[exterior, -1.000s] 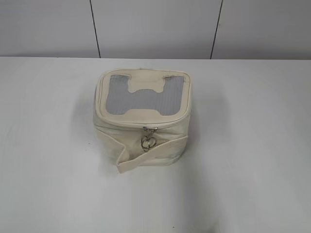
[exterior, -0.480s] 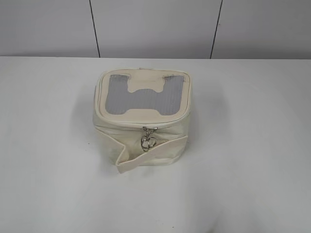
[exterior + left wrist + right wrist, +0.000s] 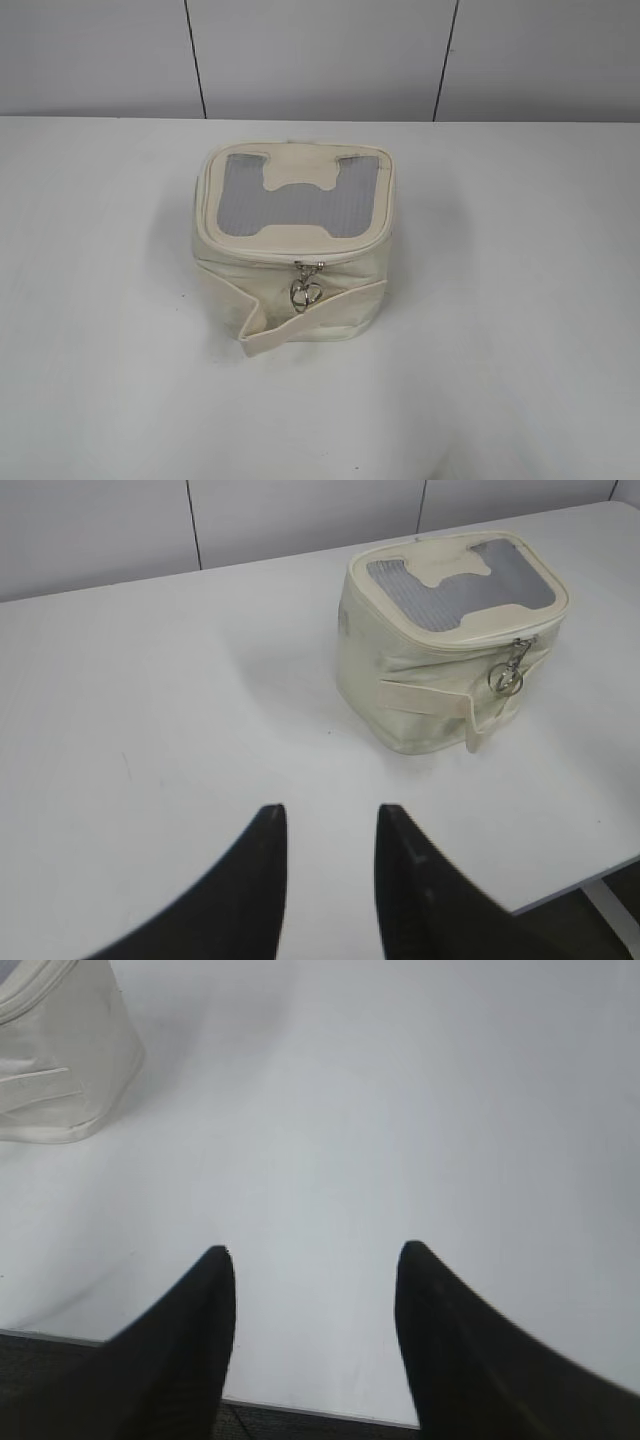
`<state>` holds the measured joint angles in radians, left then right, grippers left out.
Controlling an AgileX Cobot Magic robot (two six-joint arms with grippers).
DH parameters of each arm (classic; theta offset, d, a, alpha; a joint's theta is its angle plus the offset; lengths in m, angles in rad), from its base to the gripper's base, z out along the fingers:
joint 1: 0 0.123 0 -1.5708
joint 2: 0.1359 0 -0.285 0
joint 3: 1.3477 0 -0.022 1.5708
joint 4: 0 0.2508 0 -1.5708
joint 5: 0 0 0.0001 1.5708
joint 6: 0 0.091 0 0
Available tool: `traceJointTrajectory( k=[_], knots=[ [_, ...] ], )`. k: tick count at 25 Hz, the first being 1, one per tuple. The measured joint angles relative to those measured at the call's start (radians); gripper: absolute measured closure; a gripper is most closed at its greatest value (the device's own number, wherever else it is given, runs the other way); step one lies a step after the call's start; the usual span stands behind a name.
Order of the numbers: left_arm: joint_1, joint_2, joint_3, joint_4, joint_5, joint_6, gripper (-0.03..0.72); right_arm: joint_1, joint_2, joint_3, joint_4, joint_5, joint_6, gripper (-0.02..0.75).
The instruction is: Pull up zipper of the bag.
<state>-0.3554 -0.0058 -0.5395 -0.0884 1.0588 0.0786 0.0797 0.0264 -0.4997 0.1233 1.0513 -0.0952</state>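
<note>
The small boxy cream bag stands in the middle of the white table, its grey mesh lid panel facing up. The cream zipper track runs round the lid rim. Its silver slider and ring-shaped pull hang at the front, above the loose strap band. The bag also shows in the left wrist view with the pull, and its corner shows in the right wrist view. My left gripper is open and empty, well short of the bag. My right gripper is open and empty near the table's front edge.
The white table stretches round the bag on all sides. A grey panelled wall stands behind it. The table's front edge lies just under my right gripper. Neither arm shows in the exterior view.
</note>
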Motion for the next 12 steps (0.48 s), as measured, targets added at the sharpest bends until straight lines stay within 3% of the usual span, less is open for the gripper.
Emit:
traceJointTrajectory(
  k=[4,9,12],
  knots=[
    [0.022,0.000,0.000,0.000,0.000,0.000,0.451,-0.001,0.002,0.000,0.000,0.000,0.000,0.330],
    [0.194,0.000,0.001,0.001,0.000,0.000,0.451,-0.074,-0.028,0.000,0.000,-0.001,0.002,0.332],
    [0.255,0.000,0.001,0.001,-0.004,0.000,0.451,-0.097,-0.033,0.000,0.000,-0.001,0.002,0.332]
  ],
)
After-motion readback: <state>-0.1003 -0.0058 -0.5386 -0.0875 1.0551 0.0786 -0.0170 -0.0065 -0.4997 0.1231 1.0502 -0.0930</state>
